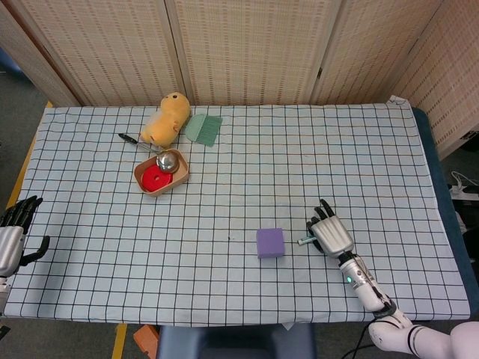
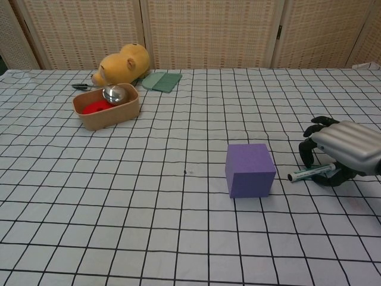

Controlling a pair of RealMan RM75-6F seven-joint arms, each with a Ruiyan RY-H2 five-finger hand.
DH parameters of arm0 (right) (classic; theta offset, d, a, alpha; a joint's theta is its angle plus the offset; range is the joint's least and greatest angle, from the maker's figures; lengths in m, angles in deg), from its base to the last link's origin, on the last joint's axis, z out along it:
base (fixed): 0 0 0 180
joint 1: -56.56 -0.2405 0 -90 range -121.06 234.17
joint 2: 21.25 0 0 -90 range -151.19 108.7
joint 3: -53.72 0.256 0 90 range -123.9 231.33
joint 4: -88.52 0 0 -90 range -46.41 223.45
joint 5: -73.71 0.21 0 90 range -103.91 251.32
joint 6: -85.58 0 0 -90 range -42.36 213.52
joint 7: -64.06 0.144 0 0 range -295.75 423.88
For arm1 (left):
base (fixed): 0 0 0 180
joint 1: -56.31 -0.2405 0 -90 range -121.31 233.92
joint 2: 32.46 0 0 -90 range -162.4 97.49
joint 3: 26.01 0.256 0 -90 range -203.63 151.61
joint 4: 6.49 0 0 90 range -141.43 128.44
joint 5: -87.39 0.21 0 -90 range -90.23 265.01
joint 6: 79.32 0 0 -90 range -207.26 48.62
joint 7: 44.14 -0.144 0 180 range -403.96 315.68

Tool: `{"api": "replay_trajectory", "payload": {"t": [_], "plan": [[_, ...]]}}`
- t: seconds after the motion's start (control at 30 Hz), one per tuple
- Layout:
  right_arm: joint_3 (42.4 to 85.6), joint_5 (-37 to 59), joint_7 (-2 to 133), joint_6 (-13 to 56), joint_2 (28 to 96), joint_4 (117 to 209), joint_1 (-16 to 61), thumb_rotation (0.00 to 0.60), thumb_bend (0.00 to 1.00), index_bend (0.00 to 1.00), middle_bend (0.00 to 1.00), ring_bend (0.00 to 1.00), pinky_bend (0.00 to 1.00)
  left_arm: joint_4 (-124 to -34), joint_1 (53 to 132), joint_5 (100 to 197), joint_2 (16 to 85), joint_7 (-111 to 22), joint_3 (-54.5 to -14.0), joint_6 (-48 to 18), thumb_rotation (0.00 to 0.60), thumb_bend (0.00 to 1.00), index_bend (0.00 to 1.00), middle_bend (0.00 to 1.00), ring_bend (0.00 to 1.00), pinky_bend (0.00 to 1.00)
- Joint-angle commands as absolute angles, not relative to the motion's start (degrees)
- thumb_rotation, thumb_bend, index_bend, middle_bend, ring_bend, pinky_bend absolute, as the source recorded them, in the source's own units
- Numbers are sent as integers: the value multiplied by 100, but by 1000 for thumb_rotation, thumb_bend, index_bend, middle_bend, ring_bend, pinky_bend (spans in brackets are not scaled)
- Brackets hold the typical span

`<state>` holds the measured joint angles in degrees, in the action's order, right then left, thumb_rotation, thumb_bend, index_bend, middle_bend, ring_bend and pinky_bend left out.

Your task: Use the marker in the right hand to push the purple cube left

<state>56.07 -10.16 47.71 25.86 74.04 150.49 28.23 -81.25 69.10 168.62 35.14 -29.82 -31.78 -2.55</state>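
The purple cube (image 1: 270, 242) (image 2: 250, 169) sits on the checked cloth near the front, right of centre. To its right, my right hand (image 1: 330, 233) (image 2: 342, 150) holds a green-and-white marker (image 2: 310, 173) (image 1: 304, 240) low over the cloth. The marker's tip points left at the cube, with a small gap between tip and cube. My left hand (image 1: 15, 235) hangs off the table's left edge, fingers spread and holding nothing; it does not show in the chest view.
At the back left a tan bowl (image 1: 142, 178) (image 2: 106, 115) holds a red thing and a metal ball. Behind it lie a yellow plush toy (image 1: 168, 117) (image 2: 122, 63), a green comb (image 1: 203, 128) and a dark pen (image 1: 129, 138).
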Motion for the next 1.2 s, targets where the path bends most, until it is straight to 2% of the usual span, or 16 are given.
{"api": "replay_trajectory", "payload": {"t": [0.03,0.1,0.17,0.4,0.67,1.0,1.2], "plan": [[5597,-1048,4782,2528,7418,15030,2829,600,283,653,529,248,53,-8128,6909,16862,3511,-2978,-3179,-254,600,447,0,2,0,93],[5584,-1053,4737,2493,7436,14994,2842,600,306,727,591,316,94,-8125,6908,16858,3511,-2979,-3180,-254,600,448,0,2,0,93],[5575,-1015,4656,2533,7430,14993,2846,600,322,760,617,345,115,-8124,6911,16852,3513,-2979,-3182,-264,600,448,0,2,0,93],[5573,-983,4560,2476,7420,15033,2875,600,362,838,707,481,225,-8132,6906,16845,3510,-2984,-3191,-250,600,447,0,2,0,93],[5640,-1156,4861,2020,7488,14867,2933,600,408,933,816,614,323,-8124,6904,16836,3511,-2971,-3198,-249,600,447,0,2,0,93],[5658,-1197,5081,1979,7362,14993,2915,600,412,975,854,645,327,-8117,6900,16830,3480,-2888,-3214,-244,600,447,0,2,0,93],[5639,-1132,5044,2187,7144,15590,2860,600,413,980,859,645,327,-8126,6875,16839,3433,-2776,-3221,-209,600,447,0,2,0,93]]}}
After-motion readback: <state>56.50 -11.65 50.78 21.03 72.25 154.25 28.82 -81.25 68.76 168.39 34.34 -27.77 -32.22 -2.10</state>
